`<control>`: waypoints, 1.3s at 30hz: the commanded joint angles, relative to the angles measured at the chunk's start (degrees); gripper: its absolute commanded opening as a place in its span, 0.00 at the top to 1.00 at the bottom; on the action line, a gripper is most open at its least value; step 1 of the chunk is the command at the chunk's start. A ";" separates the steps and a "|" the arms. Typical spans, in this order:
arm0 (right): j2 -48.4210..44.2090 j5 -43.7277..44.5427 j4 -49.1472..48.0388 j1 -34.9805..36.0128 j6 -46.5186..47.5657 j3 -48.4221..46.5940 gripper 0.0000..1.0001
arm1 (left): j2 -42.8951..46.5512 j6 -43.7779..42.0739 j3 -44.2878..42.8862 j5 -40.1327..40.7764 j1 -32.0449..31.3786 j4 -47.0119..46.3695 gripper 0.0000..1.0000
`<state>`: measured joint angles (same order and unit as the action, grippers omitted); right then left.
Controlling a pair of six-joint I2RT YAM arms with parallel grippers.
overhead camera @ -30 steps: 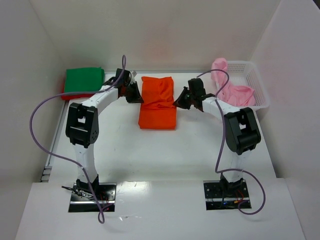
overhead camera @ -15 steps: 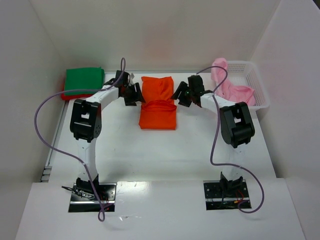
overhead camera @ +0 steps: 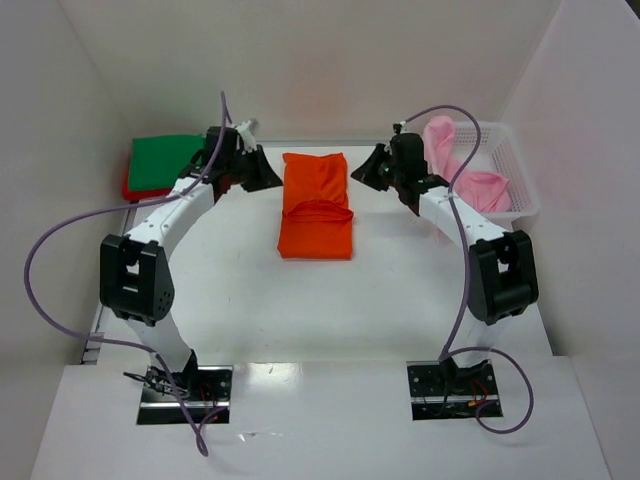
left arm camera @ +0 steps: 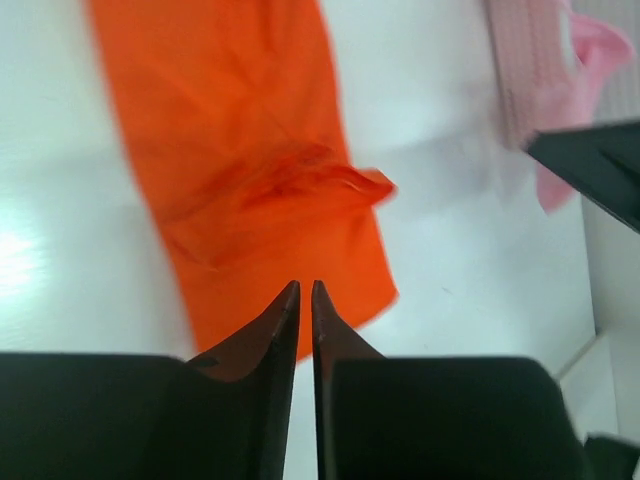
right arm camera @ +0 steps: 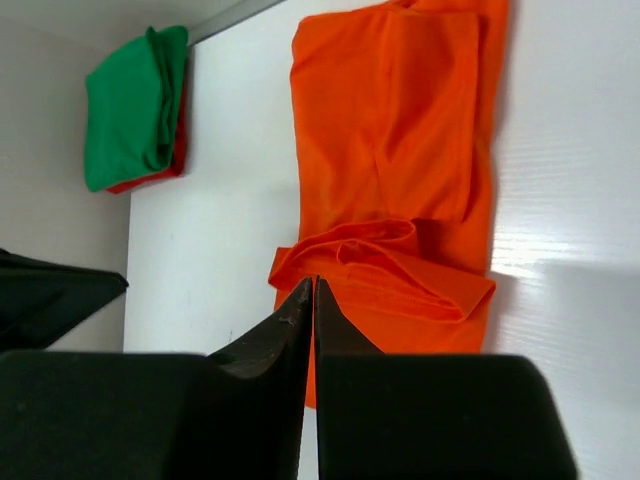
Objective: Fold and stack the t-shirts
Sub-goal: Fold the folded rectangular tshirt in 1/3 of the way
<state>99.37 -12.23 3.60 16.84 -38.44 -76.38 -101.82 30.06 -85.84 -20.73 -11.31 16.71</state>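
An orange t-shirt point(overhead camera: 315, 205) lies flat mid-table, with a loose fold bulging across its middle point(right arm camera: 385, 265). A green t-shirt point(overhead camera: 160, 162) rests folded on a red t-shirt point(overhead camera: 130, 189) at the far left. Over the basket at the far right drapes a pink t-shirt point(overhead camera: 470, 185). My left gripper point(overhead camera: 265, 175) hovers just left of the orange tee's far end, and its jaws point(left arm camera: 305, 285) are shut and hold nothing. My right gripper point(overhead camera: 362, 172) hovers just right of that end, also shut and holding nothing point(right arm camera: 313, 281).
A white lattice basket point(overhead camera: 515, 170) stands in the far right corner against the wall. White walls enclose the table on the left, back and right. The right arm shows as a dark shape point(left arm camera: 600, 170) in the left wrist view.
Both grippers opened beside the orange tee and have shut again. They have moved upward and toward the back wall. The tee now shows a fold across its middle.
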 commanded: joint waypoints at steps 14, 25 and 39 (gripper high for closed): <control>6.35 7.30 6.60 9.70 3.45 6.68 0.91 | -7.59 -1.32 7.53 3.85 -10.40 1.13 0.73; 13.39 9.59 6.60 9.70 4.07 1.76 0.88 | -16.13 -2.99 -0.11 7.63 -9.79 2.71 0.72; 21.48 11.35 6.60 8.03 5.12 -10.10 0.85 | -22.98 -4.66 -9.69 10.35 -8.11 3.33 0.57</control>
<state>119.77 -2.96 10.92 25.74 -34.54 -82.63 -123.42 27.16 -92.49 -11.75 -19.31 20.10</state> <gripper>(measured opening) 0.148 0.426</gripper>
